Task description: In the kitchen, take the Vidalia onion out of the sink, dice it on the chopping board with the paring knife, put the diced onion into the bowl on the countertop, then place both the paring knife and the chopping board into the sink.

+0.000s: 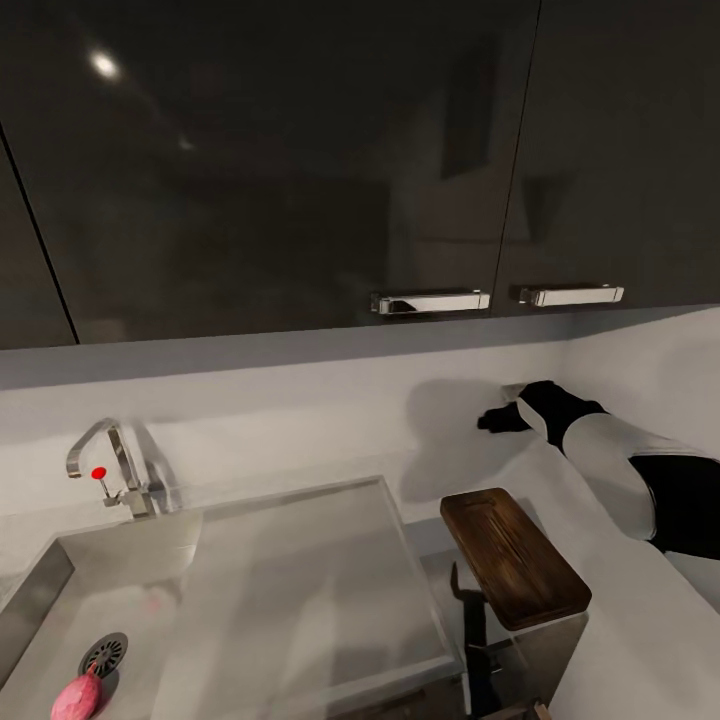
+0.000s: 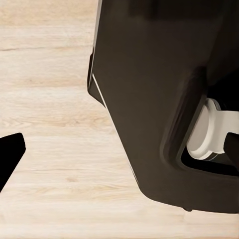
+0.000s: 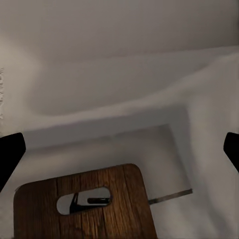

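The pink rounded onion (image 1: 78,697) in the steel sink (image 1: 300,570) looks firm and slippery; grasp its middle. Right gripper (image 3: 119,149) spread open; left gripper's state I cannot tell.

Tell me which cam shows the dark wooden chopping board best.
Head view: the dark wooden chopping board shows nearly whole, right of the steel sink. Right wrist view gives only its handle-slot end, cut off at the frame edge. Left wrist view looks at pale wood floor.
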Tool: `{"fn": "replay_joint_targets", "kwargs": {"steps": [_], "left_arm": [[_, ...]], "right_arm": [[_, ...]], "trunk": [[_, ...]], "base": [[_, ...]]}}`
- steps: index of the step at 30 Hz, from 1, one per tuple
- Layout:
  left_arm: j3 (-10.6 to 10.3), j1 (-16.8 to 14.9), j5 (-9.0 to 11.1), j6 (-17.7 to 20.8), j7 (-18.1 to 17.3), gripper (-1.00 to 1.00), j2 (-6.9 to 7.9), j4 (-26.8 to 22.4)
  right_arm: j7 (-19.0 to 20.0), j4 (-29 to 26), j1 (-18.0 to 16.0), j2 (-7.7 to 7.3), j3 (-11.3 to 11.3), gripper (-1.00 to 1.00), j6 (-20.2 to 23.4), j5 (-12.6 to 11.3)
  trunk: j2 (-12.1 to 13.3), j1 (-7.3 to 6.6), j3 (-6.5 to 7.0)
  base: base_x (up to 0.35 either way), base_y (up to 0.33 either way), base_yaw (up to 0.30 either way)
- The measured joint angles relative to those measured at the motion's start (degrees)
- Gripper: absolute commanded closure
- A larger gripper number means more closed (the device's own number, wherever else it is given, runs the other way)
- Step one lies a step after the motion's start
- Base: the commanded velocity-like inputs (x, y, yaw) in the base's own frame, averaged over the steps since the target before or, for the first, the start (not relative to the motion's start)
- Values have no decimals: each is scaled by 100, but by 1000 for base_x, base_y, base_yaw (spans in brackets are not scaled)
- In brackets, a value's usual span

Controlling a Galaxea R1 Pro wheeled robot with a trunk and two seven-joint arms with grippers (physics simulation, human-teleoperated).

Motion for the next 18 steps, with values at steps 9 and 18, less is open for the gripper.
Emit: {"fn": "replay_joint_targets", "kwargs": {"steps": [9,18], "left_arm": [[0,-1,0,0,0,-100,-2,0],[0,-1,0,0,0,-100,-2,0]], "right_arm": [[726,-25,1,-35,-1,-100,-13,372],[1963,-89,3,-99,-3,-100,-283,1188]], "trunk": [[0,0,0],[0,0,0]], "base": [[0,0,0],[0,0,0]]}}
